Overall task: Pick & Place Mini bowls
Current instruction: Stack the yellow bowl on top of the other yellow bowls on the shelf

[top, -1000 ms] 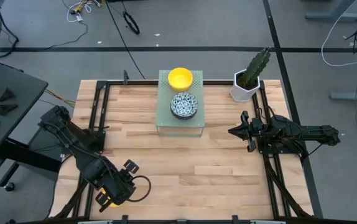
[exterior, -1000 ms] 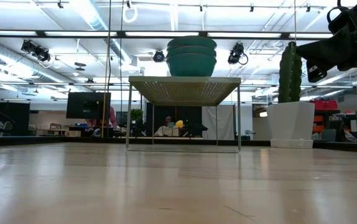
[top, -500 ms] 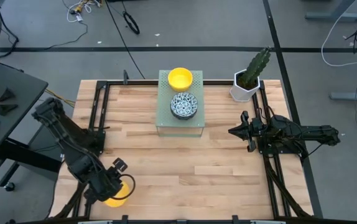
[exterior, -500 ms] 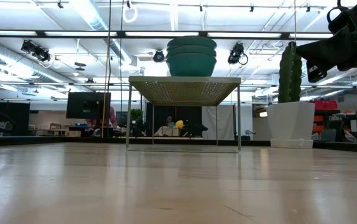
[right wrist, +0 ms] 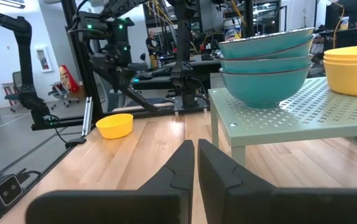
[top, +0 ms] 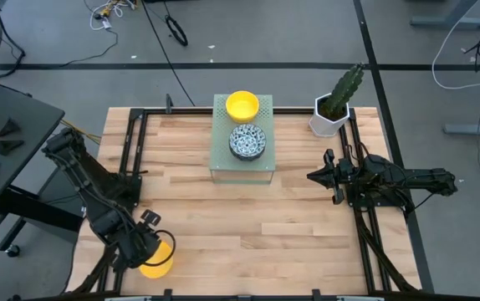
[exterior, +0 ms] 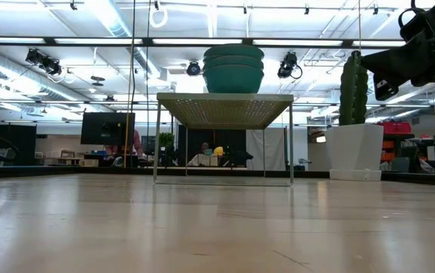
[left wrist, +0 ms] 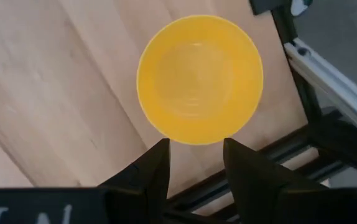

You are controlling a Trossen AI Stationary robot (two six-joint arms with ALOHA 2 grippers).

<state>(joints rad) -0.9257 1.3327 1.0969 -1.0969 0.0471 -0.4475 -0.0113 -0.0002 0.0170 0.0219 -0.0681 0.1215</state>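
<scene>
Yellow, smooth and round, one mini bowl (left wrist: pixel 199 79) sits on my planked table's (top: pixel 290 217) near-left corner, the left gripper (left wrist: pixel 194 163) spread just above it, touching nothing; the right wrist view shows the right gripper (right wrist: pixel 195 163) pressed together.

a raised rack (top: pixel 242 163) stands at the middle of the surface's (top: pixel 257 217) far edge. on it sit two stacks of mini bowls, one stack (top: pixel 242 104) behind the other (top: pixel 247 140). a potted cactus (top: pixel 337 104) stands at the far right corner. a single mini bowl (top: pixel 157 258) rests near the near left corner, with the left tool (top: pixel 145 240) just over its edge. the right tool (top: pixel 314 176) hangs by the right edge.
</scene>
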